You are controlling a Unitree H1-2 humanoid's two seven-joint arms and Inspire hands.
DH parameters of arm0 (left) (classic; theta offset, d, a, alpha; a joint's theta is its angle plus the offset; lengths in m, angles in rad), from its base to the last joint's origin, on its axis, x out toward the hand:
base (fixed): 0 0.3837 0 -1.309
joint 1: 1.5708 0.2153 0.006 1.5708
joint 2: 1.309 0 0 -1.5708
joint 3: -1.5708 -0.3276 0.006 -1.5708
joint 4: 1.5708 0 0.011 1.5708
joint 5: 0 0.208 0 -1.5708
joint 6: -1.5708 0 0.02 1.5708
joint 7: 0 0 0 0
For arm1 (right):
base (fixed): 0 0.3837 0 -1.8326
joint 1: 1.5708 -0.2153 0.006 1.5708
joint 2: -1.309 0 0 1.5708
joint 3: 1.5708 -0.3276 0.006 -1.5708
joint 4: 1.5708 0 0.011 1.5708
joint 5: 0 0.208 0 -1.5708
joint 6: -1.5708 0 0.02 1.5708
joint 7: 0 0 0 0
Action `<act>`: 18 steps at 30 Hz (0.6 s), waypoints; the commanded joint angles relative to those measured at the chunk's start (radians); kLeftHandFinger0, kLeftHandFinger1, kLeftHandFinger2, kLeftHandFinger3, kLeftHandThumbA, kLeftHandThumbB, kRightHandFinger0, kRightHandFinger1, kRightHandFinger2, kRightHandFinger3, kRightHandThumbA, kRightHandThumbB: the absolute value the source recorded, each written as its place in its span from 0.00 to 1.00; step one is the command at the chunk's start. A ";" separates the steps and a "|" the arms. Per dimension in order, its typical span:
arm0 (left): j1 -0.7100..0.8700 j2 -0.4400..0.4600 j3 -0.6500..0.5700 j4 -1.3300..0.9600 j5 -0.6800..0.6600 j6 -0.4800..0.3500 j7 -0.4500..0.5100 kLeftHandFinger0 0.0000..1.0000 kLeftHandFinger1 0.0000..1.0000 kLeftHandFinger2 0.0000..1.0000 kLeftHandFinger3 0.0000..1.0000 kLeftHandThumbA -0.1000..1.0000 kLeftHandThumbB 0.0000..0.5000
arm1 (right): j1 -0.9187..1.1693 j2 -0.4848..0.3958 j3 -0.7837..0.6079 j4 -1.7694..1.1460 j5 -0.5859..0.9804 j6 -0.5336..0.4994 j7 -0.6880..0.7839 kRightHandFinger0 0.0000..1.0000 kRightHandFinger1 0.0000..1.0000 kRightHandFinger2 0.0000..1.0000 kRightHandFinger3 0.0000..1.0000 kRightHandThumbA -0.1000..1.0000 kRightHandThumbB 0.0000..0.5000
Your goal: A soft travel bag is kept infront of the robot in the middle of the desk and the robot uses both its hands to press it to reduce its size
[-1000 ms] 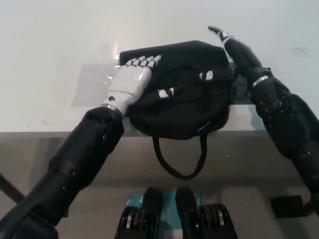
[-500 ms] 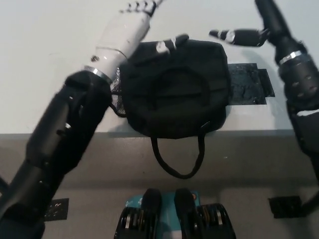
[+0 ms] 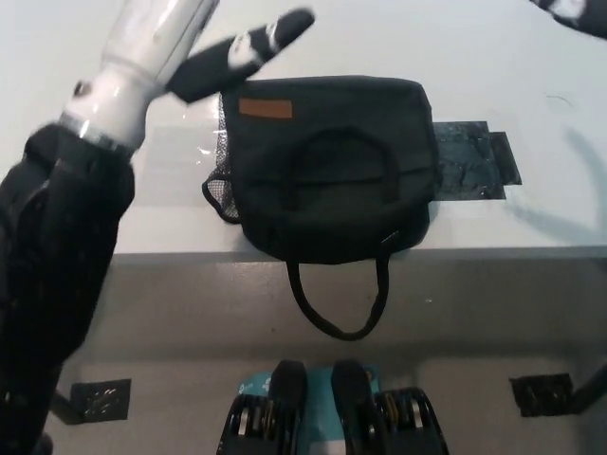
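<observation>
The black travel bag (image 3: 327,175) sits mid-bench (image 3: 76,161), its strap over the front edge. It looks soft and light; press flat on top. The left robot hand (image 3: 166,38) is lifted clear, empty, its grip unclear; the right is barely visible.

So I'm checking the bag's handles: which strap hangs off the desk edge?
The lower strap, looping below the desk edge; the other strap lies flat on the bag.

The soft black travel bag (image 3: 327,175) lies flat on the white desk (image 3: 76,218), right at its front edge. A small brown patch is near its top, and one strap loop hangs down over the desk edge.
</observation>
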 commanded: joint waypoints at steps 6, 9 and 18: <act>0.384 -0.073 0.080 -0.509 -0.346 0.054 0.031 1.00 1.00 1.00 1.00 1.00 0.65 | 0.337 0.057 -0.040 -0.634 0.255 0.025 -0.062 1.00 1.00 1.00 1.00 1.00 0.53; 0.550 -0.113 0.053 -0.558 -0.362 -0.033 0.077 1.00 1.00 1.00 1.00 1.00 0.64 | 0.507 0.127 0.039 -0.649 0.206 -0.095 -0.050 1.00 1.00 1.00 1.00 1.00 0.51; 0.942 -0.143 0.066 -0.468 -0.462 -0.225 0.061 1.00 1.00 1.00 1.00 1.00 0.62 | 0.812 0.206 0.166 -0.483 0.149 -0.325 0.040 1.00 1.00 1.00 1.00 1.00 0.34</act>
